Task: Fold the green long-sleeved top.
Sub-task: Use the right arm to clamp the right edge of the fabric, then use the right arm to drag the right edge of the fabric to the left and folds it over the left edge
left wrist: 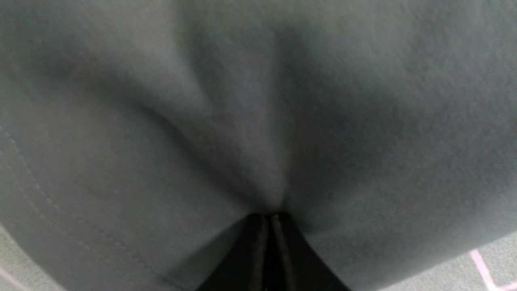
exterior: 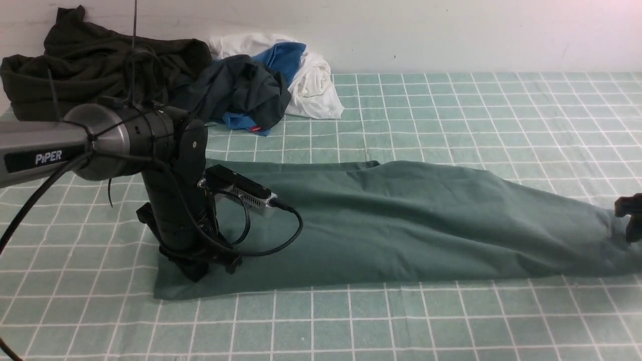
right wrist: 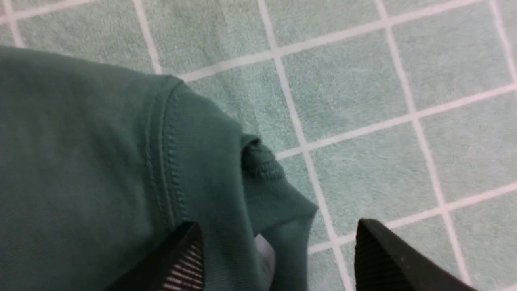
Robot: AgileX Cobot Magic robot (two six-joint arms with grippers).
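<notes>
While the green long-sleeved top lies stretched in a long band from left of centre to the right edge of my front view, I have my left gripper clamped shut against its cloth, creases running into the tips. My right gripper stands wide open over the top's other end, holding nothing, one finger above the cloth and one above the grid-lined surface. Dark, blue and white clothes sit heaped at upper left.
</notes>
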